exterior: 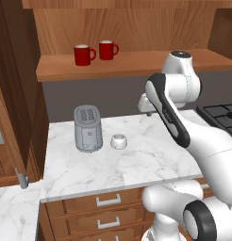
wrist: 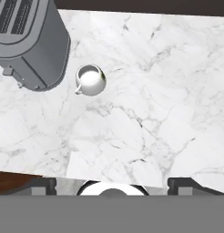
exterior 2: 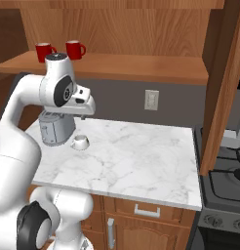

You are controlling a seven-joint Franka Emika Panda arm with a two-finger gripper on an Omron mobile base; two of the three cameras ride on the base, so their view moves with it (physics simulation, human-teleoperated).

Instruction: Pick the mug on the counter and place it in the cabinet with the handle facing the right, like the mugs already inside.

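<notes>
The open, empty gripper (wrist: 112, 182) hangs high above the counter (wrist: 168, 91), the white mug (wrist: 91, 80) standing ahead and to its left, beside the toaster (wrist: 29, 41)

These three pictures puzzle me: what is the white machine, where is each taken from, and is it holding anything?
It is a white robot arm in a computer-drawn kitchen. Two pictures come from cameras behind it, one on its left and one on its right. The third looks down from a camera on its hand. On the marble counter stand a grey toaster and a small white mug beside it. Two red mugs sit on the wooden cabinet shelf above. The gripper, whose dark tips show at the bottom of the hand picture, is open and holds nothing; it hangs above the counter.
</notes>
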